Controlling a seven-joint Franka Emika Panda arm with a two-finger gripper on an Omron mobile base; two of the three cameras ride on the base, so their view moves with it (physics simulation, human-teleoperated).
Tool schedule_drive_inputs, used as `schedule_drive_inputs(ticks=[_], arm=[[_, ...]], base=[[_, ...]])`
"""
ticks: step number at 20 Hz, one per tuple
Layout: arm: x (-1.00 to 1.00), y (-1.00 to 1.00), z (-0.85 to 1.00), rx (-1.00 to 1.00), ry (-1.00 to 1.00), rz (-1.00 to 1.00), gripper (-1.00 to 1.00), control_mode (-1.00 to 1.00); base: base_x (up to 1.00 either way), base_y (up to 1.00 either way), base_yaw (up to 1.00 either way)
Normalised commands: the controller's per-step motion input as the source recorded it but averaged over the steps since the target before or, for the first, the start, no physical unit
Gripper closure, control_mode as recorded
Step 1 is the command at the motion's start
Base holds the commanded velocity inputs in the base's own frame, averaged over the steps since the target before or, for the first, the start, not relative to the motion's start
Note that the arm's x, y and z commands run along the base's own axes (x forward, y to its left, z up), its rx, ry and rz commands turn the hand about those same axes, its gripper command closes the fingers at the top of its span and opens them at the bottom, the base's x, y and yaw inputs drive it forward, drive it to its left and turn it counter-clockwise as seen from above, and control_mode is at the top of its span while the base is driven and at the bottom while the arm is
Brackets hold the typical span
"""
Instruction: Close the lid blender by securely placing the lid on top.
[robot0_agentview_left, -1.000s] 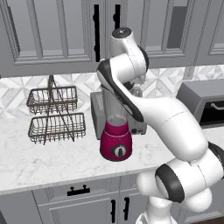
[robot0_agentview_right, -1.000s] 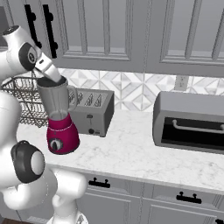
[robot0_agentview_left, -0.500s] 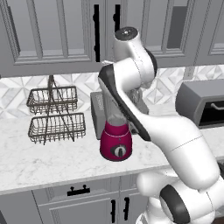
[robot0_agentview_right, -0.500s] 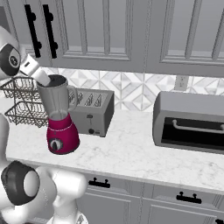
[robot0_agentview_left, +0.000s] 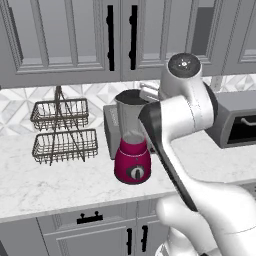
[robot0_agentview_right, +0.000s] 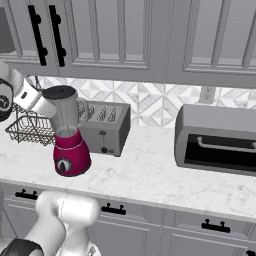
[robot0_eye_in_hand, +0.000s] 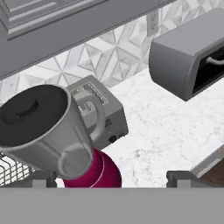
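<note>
Two-tier dark wire basket rack (robot0_agentview_left: 64, 131) at far left of the marble counter (robot0_agentview_right: 150, 172). Next, the blender with magenta base and clear grey jar (robot0_agentview_right: 69, 134), standing upright just in front of the grey boxy toaster (robot0_agentview_right: 105, 127). The flat round black lid (robot0_eye_in_hand: 31, 107) sits on the jar's mouth. My gripper (robot0_eye_in_hand: 111, 177) is spread wide, holding nothing, apart from the jar. Grey oven box (robot0_agentview_right: 217, 140) far right.

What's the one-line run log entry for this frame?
stage: lid placed | lid: seated in mouth of blender | end effector: open, holding nothing, off the jar | blender: upright on counter, in front of toaster
</note>
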Motion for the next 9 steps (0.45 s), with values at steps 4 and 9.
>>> schedule_drive_inputs(ticks=[4, 9], arm=[[-0.25, -1.00, 0.00, 0.01, -0.03, 0.00, -1.00, -1.00], [-0.07, -0.99, -0.03, 0.03, 0.00, 0.02, -1.00, -1.00]], base=[[0.00, 0.00, 0.00], [0.00, 0.00, 0.00]])
